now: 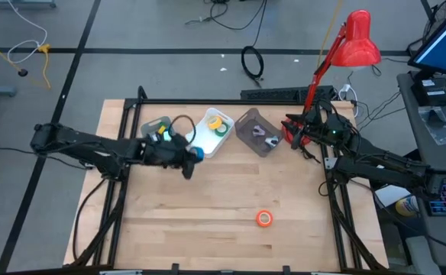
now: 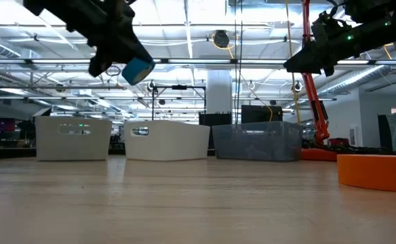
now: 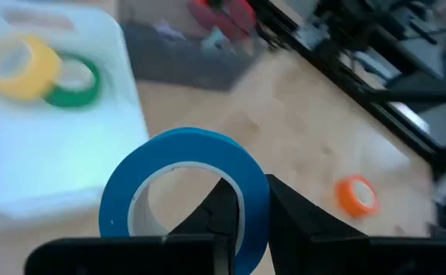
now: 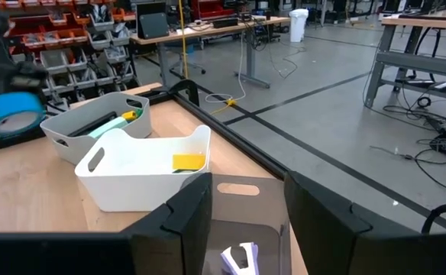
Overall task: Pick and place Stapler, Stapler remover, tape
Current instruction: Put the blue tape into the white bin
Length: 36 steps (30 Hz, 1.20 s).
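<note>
While the right gripper [image 4: 242, 221] hangs open, the left gripper [image 3: 246, 221] (raised) pinches the blue tape [image 3: 185, 191] — beside the white bin [image 1: 208, 137].

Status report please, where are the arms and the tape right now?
Left end effector shut on blue tape roll, lifted beside white bin. Right end effector open over dark bin. Orange tape roll on table, nothing blocking.
</note>
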Available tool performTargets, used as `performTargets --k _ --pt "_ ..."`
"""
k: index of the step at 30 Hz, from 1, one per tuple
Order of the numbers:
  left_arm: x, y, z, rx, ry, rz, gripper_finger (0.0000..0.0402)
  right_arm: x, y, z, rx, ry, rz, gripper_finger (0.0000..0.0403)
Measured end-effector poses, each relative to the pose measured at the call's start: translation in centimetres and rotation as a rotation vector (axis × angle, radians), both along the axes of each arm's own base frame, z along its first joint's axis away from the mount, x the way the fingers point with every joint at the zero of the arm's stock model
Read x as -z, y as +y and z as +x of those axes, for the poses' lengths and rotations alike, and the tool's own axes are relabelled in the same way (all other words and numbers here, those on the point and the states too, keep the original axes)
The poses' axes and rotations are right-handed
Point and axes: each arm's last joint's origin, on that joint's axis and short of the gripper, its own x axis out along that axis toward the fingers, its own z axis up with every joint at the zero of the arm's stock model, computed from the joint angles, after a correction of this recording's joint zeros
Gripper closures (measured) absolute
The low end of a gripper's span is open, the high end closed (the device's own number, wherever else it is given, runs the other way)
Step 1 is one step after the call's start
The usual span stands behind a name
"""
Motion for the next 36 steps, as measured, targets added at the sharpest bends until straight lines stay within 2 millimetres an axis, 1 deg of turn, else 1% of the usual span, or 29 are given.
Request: performTargets --k 6,9,12,17,19,22,25,27,32,36 --pt "-2.0 3.5 1.5 -0.038 0.01 0.179 0.0352 0.0 0.0 0.0 0.0 0.002 0.001 0.0248" --pt "-2.8 5.2 2.8 -0.023 0.076 0.275 0.0354 0.0 0.0 0.0 0.0 0.002 0.001 0.0248" --pt "-2.8 6.7 4.3 0.05 0.18 0.329 0.0358 0.0 0.0 0.0 0.002 0.002 0.001 0.0248" --pt "-1.5 8.9 6.7 0.177 0.439 0.39 0.0346 0.0 0.0 0.0 0.003 0.001 0.0 0.0248" --pt "-0.6 9.8 7.4 0.228 0.545 0.398 0.0344 0.0 0.0 0.0 0.004 0.002 0.0 0.0248" --pt "0.9 11.3 8.4 0.302 0.621 0.376 0.0342 0.0 0.0 0.0 0.004 0.002 0.001 0.0248" --pt "2.4 12.7 8.5 0.349 0.638 0.292 0.0341 0.1 0.0 0.0 0.003 0.008 0.004 0.0248" --pt "3.1 13.8 8.2 0.35 0.645 0.237 0.0341 0.1 0.0 0.0 0.004 0.013 0.007 0.0248" --pt "3.4 15.9 7.2 0.322 0.628 0.157 0.034 0.2 0.0 0.0 0.004 0.02 0.011 0.0248" --pt "3.3 16.8 6.9 0.305 0.591 0.113 0.034 0.2 0.0 0.0 0.004 0.02 0.011 0.0248"
